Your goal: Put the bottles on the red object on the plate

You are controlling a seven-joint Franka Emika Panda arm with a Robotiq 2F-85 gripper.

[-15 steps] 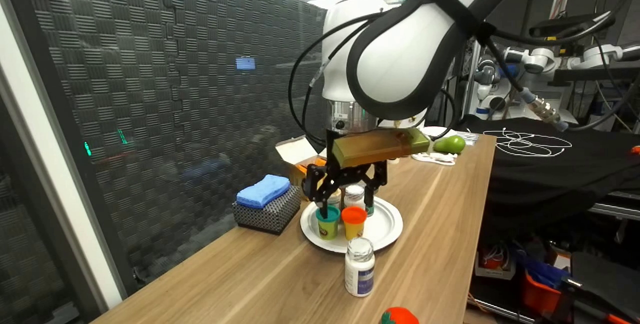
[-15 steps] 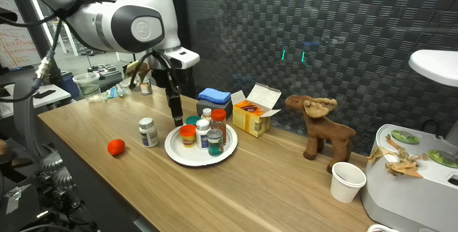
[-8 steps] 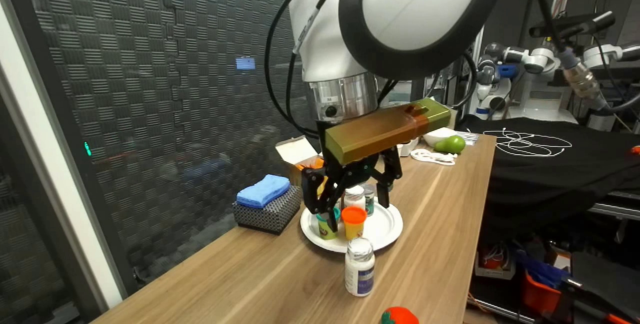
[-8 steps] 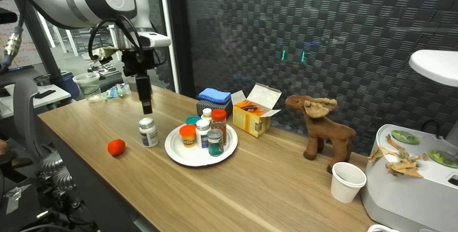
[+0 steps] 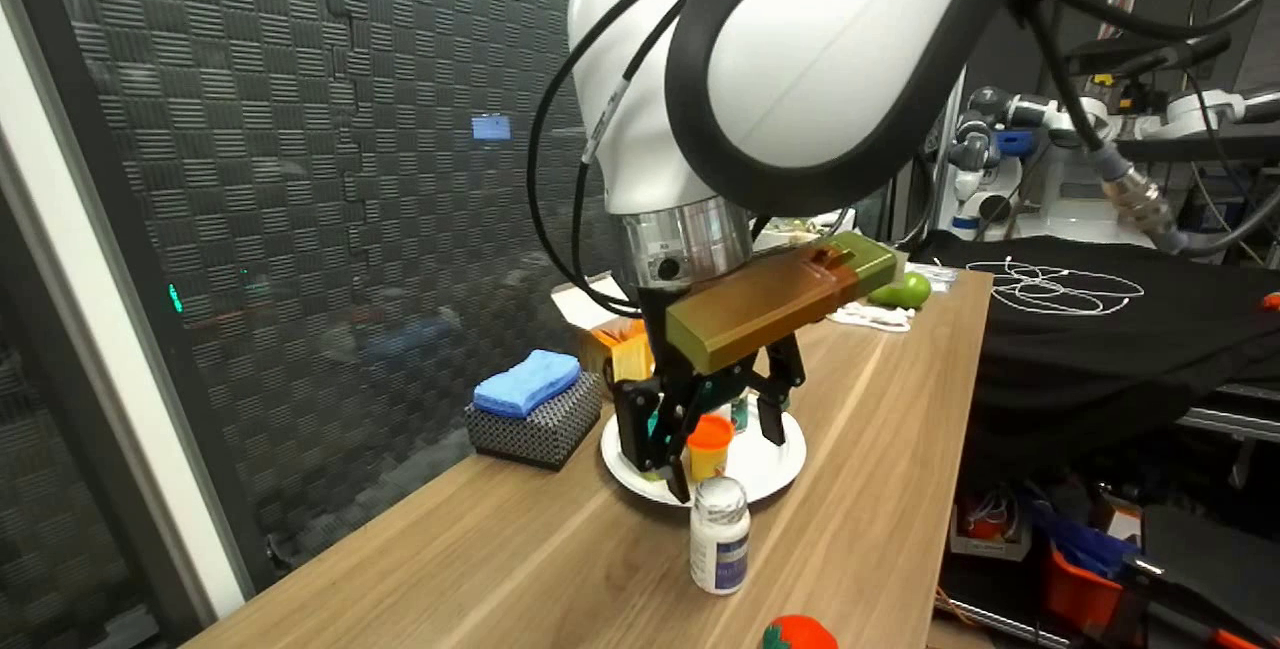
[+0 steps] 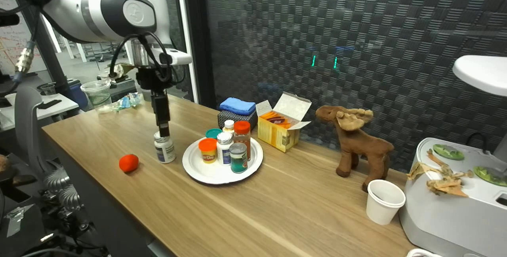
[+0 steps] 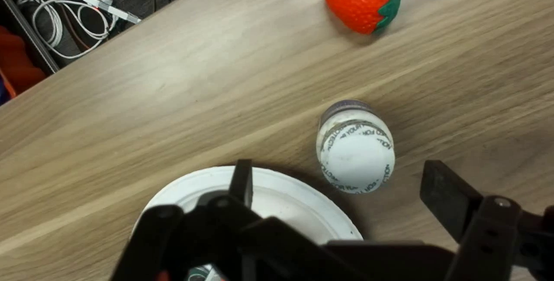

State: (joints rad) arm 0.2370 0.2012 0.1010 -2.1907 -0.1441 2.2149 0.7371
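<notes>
On the tabletop (image 6: 277,205), only an exterior view shows the moose (image 6: 361,146), a bottle (image 5: 719,539) standing beneath the wide-spread pincer (image 5: 726,465).

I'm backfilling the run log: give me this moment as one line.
gripper: open; lone white bottle: upright on table beside plate, ungripped; plate: other bottles standing on it

This is a robot lab. A big white robot arm (image 6: 126,13) reaches over the worktop (image 6: 289,197), and more robot arms (image 5: 1078,119) stand at the back. The dark wall (image 6: 396,31) has bumpy little squares, and farther off there are a chair (image 6: 27,106) and a whiteboard (image 6: 10,41).
</notes>
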